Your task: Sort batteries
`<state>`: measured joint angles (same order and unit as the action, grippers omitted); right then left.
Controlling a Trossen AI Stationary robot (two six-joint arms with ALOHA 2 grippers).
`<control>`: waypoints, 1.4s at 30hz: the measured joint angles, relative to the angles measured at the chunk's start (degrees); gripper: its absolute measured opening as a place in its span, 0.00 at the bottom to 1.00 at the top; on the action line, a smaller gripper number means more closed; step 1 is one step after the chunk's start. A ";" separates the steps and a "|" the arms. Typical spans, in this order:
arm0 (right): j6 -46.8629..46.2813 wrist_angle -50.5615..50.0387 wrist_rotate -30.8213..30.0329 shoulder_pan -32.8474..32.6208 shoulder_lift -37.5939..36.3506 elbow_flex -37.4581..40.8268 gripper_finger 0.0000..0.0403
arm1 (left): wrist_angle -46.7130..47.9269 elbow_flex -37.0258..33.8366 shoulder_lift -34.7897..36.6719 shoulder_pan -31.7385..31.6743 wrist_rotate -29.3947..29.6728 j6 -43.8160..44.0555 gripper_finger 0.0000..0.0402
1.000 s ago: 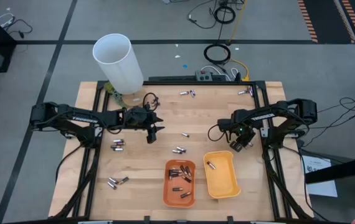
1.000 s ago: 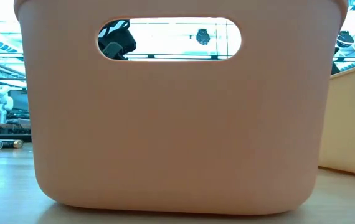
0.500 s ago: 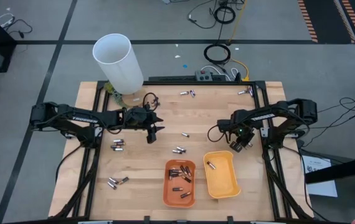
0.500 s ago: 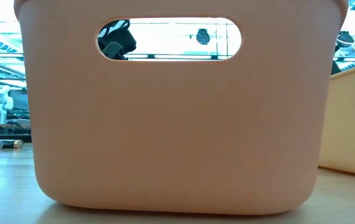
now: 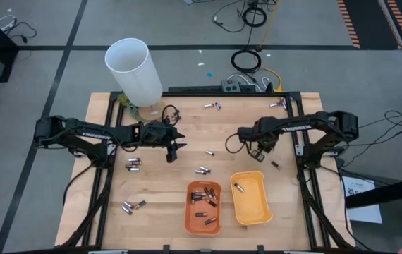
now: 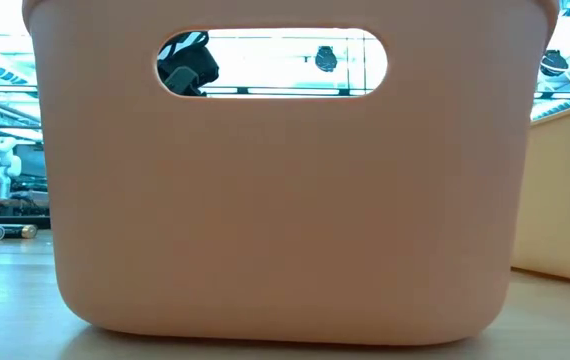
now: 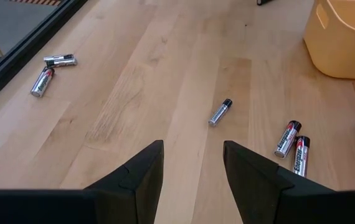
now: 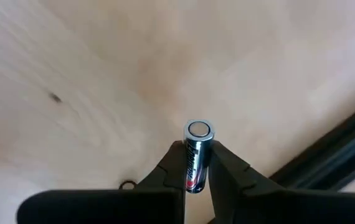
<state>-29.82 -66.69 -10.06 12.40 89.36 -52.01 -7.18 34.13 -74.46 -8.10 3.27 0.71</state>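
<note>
My right claw [image 8: 193, 163]: clenched on one battery [image 8: 197, 154], upright between the fingers, over the table [image 5: 180, 190] beyond the yellow tray [image 5: 251, 198]. My left claw [image 7: 192, 167]: released, fingers apart, holding nothing, above bare wood at the table's left-centre. Trays: two, one orange [image 5: 203, 207], one yellow. Cells in orange tray: several, dark. Cells in yellow tray: one. Loose cells seen past the left claw: five; nearest is a single cell [image 7: 220, 112] just ahead, a pair [image 7: 293, 147] beside it, two more farther off.
</note>
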 joint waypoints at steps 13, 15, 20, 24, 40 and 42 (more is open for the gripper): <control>3.98 3.26 -2.08 -5.67 -0.07 -18.33 0.06 | 0.04 0.00 0.00 0.00 0.00 -1.18 0.44; 4.20 5.61 -1.97 -8.08 -0.09 -19.08 0.06 | 0.04 0.00 0.00 0.00 0.00 -1.29 0.44; 2.43 9.68 -1.81 -13.64 -0.09 -19.72 0.06 | 0.02 0.00 0.00 0.00 0.00 -1.33 0.44; -0.24 10.58 -1.83 -18.17 -0.09 -19.72 0.06 | -0.06 0.00 0.00 0.00 0.00 -1.27 0.44; -5.59 18.03 -6.71 -39.91 -0.11 -18.86 0.06 | -8.54 -0.02 0.00 3.12 -2.31 1.95 0.44; -5.75 20.31 -7.27 -41.85 -0.09 -17.36 0.06 | -8.59 -0.02 0.00 3.89 -3.18 3.66 0.44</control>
<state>-35.58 -46.38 -17.33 -29.45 89.27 -69.36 -15.77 34.11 -74.46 -4.21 0.09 4.37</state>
